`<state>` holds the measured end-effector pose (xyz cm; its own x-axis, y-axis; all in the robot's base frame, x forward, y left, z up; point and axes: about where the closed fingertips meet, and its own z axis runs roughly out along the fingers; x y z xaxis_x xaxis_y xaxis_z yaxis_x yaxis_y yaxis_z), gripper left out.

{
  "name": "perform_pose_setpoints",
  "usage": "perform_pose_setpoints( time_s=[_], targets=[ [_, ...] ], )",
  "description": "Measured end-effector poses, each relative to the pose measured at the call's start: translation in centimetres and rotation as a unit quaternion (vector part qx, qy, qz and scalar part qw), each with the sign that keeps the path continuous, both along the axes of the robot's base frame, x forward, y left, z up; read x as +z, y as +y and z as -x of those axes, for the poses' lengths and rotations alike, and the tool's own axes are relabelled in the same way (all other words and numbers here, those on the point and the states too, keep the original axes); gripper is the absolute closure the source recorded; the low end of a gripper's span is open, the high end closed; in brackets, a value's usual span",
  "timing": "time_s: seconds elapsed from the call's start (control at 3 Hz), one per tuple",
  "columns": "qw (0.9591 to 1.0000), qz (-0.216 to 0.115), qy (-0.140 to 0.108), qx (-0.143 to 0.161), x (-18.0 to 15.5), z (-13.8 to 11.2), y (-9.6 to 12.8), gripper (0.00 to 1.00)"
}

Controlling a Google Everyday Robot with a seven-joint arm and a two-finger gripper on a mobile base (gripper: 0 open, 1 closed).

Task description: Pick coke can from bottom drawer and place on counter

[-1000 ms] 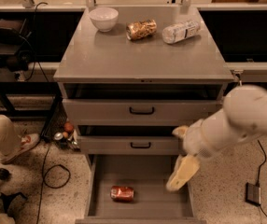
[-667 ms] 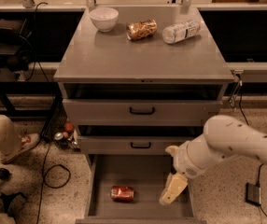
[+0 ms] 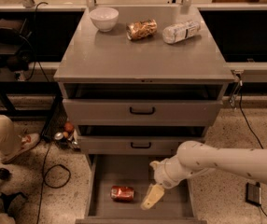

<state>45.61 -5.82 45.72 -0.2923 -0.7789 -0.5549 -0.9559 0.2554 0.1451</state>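
Observation:
The coke can (image 3: 122,193) lies on its side on the grey floor of the open bottom drawer (image 3: 171,208), left of centre. My gripper (image 3: 151,197) hangs inside the drawer, just right of the can and apart from it, on the white arm (image 3: 227,160) that reaches in from the right. The counter (image 3: 138,55) is the wide grey top of the cabinet above.
On the counter's far edge stand a white bowl (image 3: 104,18), a gold-brown can and a clear plastic bottle (image 3: 181,31). The two upper drawers (image 3: 142,111) are slightly ajar. Cables and small items lie on the floor at left (image 3: 61,135).
My arm has dropped lower and swung left; the gripper has moved down into the bottom drawer and closer to the can. The can has not moved.

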Motion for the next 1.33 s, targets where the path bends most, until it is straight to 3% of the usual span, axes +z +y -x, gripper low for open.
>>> perform_pose_setpoints(
  time_s=[0.33, 0.67, 1.0, 1.33],
  targets=[
    [0.999, -0.017, 0.04, -0.005, -4.6, 1.9, 1.1, 0.0],
    [0.999, -0.017, 0.04, -0.005, -4.6, 1.9, 1.1, 0.0],
    [0.9991, -0.022, 0.034, -0.013, -6.3, 1.7, 1.4, 0.0],
    [0.9992, -0.032, -0.004, -0.021, -9.5, -0.3, 2.1, 0.0]
  ],
)
